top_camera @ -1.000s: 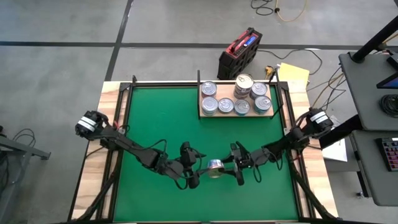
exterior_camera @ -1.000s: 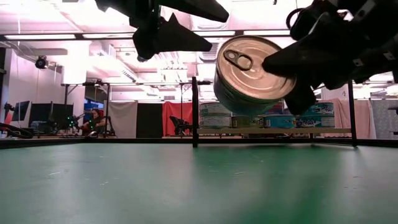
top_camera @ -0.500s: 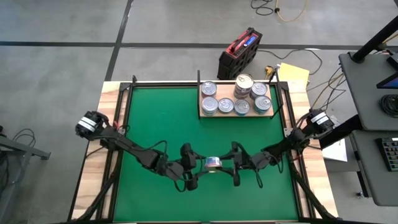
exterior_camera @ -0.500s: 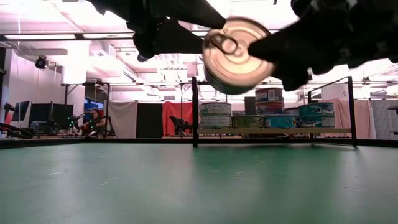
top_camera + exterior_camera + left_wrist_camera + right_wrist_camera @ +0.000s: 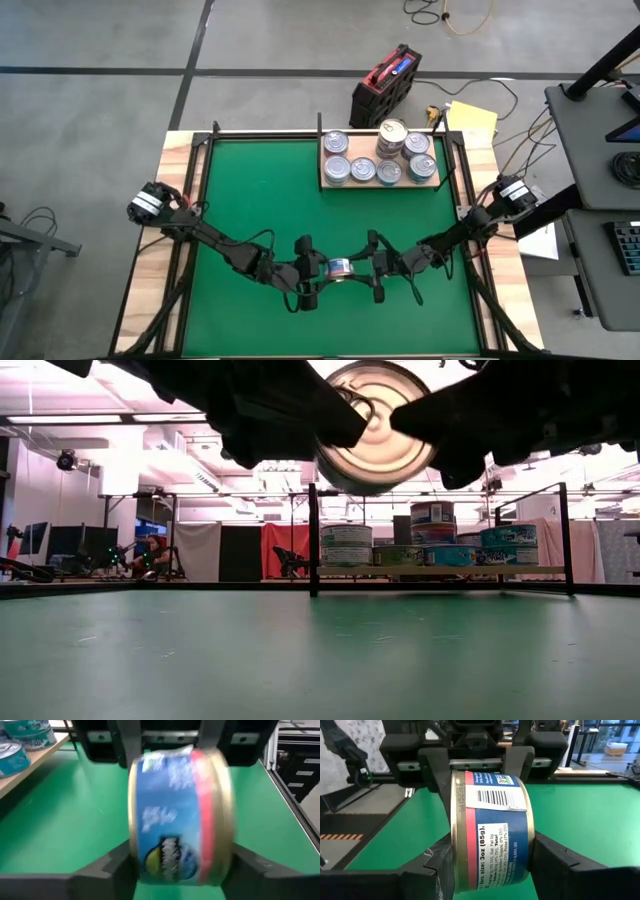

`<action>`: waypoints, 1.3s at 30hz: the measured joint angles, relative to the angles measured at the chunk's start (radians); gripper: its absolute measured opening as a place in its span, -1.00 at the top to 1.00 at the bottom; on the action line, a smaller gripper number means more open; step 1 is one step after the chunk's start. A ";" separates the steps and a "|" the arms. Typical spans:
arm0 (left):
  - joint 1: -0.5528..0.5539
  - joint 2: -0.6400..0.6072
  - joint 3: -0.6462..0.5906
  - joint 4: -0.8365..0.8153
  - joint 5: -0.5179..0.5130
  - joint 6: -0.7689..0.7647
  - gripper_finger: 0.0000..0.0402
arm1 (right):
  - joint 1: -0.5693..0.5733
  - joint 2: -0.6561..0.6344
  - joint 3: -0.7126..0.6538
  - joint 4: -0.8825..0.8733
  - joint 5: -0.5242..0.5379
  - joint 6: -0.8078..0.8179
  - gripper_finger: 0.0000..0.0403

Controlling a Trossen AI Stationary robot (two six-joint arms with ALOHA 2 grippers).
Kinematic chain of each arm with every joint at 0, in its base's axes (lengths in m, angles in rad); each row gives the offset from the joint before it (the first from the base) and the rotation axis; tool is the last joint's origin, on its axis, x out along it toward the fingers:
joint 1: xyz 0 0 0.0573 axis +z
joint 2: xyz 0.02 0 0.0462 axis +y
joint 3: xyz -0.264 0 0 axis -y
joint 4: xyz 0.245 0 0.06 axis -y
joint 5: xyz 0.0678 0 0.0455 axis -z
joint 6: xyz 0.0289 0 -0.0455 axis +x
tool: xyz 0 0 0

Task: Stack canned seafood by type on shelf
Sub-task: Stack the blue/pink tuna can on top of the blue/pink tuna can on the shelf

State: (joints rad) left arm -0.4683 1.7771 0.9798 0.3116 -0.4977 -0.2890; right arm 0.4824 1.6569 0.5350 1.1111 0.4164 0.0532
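The right gripper (image 5: 372,268) is gripping 1 can (image 5: 341,267) by its flat ends, holding it above the desk's (image 5: 260,200) middle, well apart from the shelf (image 5: 380,183). The left gripper's (image 5: 312,272) fingers are flanking the can; contact is unclear. The tin is looking rigid, smooth, likely slippery; gripping lid-to-base seems safest.

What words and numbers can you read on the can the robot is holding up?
"3oz (85g)", after "size:", on the can's blue label.
"Total" and "Fat 0g", in the small print beside it.
A barcode sits above; its digits are too small to read.
Stamped code on the rim: too blurred.
The shelf cans' labels: too small.
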 joint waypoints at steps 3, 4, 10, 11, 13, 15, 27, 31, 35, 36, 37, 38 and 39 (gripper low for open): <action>0.000 0.000 -0.001 0.010 0.003 0.017 0.12 | 0.000 0.000 0.000 -0.028 0.003 0.017 0.06; 0.001 0.000 -0.001 0.012 0.010 0.026 0.12 | 0.000 0.000 0.000 -0.030 0.003 0.026 0.00; 0.002 0.000 -0.001 0.031 -0.017 0.037 0.12 | 0.000 0.000 0.001 -0.034 0.003 0.071 -0.61; 0.002 0.000 -0.001 0.037 -0.026 0.036 0.12 | 0.000 -0.001 0.001 -0.034 0.003 0.071 -0.67; -0.001 -0.002 -0.001 0.037 -0.079 0.031 0.12 | 0.000 -0.007 0.001 -0.037 0.004 0.071 -0.75; -0.004 -0.005 -0.001 0.040 -0.127 0.021 0.12 | -0.001 -0.026 0.001 -0.049 0.017 0.069 -0.77; -0.004 -0.026 -0.008 0.047 -0.201 -0.117 0.12 | 0.002 -0.320 0.001 -0.391 0.083 0.069 -0.64; 0.001 -0.042 -0.008 0.045 -0.197 -0.141 0.12 | 0.004 -0.407 0.001 -0.469 0.082 0.060 -0.61; 0.002 -0.067 -0.008 0.049 -0.194 -0.141 0.12 | 0.004 -0.453 0.000 -0.511 0.083 0.045 -0.60; 0.002 -0.074 -0.008 0.051 -0.193 -0.143 0.12 | 0.004 -0.459 0.000 -0.520 0.083 0.036 -0.60; 0.002 -0.080 -0.008 0.051 -0.193 -0.144 0.12 | 0.004 -0.462 0.000 -0.523 0.083 0.029 -0.61; 0.001 -0.090 -0.008 0.050 -0.193 -0.145 0.12 | 0.004 -0.464 0.000 -0.522 0.083 0.020 -0.61; 0.001 -0.099 -0.008 0.051 -0.193 -0.146 0.12 | 0.004 -0.467 0.000 -0.525 0.083 0.005 -0.62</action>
State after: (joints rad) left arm -0.4671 1.6778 0.9714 0.3623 -0.6903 -0.4348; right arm 0.4866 1.1898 0.5350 0.5862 0.4991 0.0579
